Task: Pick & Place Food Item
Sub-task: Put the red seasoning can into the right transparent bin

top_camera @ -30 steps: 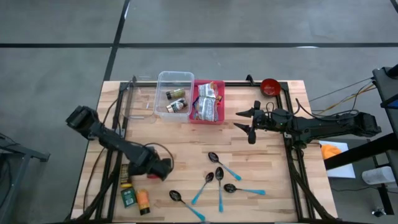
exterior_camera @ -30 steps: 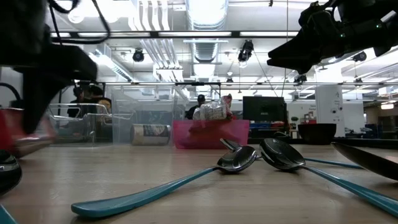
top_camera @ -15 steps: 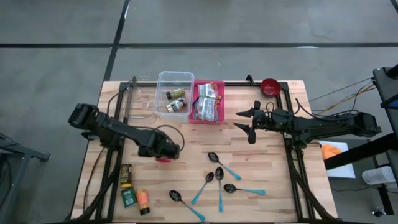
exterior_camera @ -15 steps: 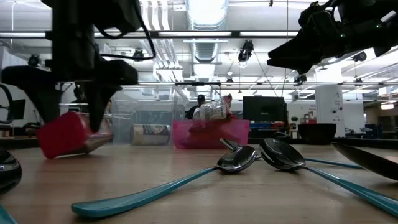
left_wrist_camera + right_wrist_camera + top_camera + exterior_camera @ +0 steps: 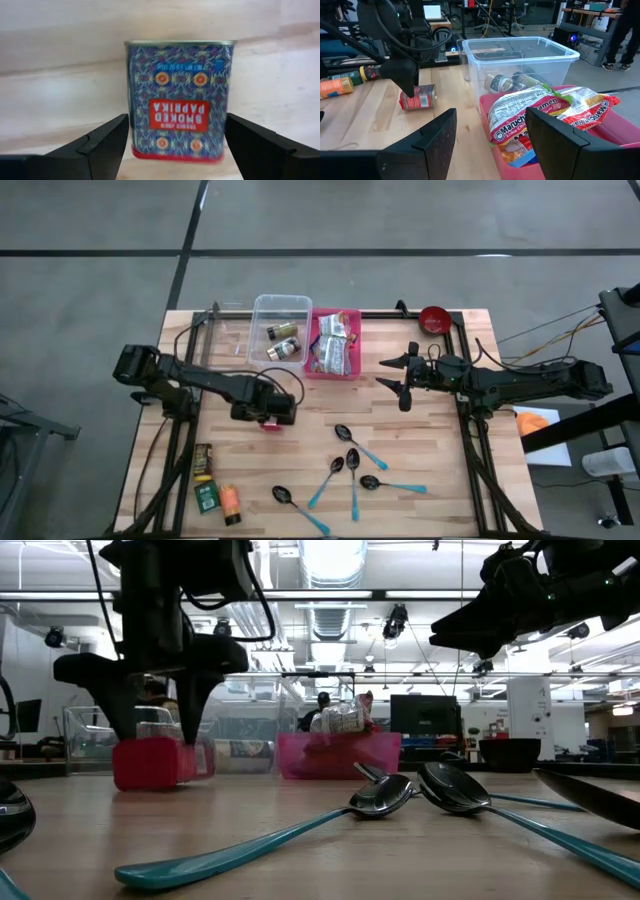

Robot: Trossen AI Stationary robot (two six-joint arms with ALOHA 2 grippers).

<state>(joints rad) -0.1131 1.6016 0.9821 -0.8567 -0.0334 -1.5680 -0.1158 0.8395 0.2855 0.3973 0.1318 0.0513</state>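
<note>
A blue and red tin labelled smoked paprika [image 5: 180,95] lies with its label up between the fingers of my left gripper [image 5: 265,412], which points straight down over the table's left middle. The low view shows the tin [image 5: 150,765] red and level, down at the table top, and the right wrist view shows it [image 5: 418,97] under a dark finger. My right gripper [image 5: 385,373] hangs open above the table at the right, pointing level toward the bins, with nothing between its fingers. My left gripper pinches the tin between its two fingers [image 5: 107,142], one on each of two opposite narrow sides [image 5: 136,120]. The fingers come from above, pointing down. The tin sits level, its underside at the table top; whether it rests there I cannot tell.
A clear bin [image 5: 280,308] with spice jars and a pink bin [image 5: 352,320] with ramen packets stand at the far edge. A red bowl [image 5: 433,318] is far right. Several teal spoons [image 5: 352,472] lie near the middle, and bottles [image 5: 215,485] lie at the near left.
My left gripper has carried the tin from the near left toward the table's middle and the bins, rolling its wrist as it went. The tin hung tilted half a second ago; now it is level and down at the table top.
</note>
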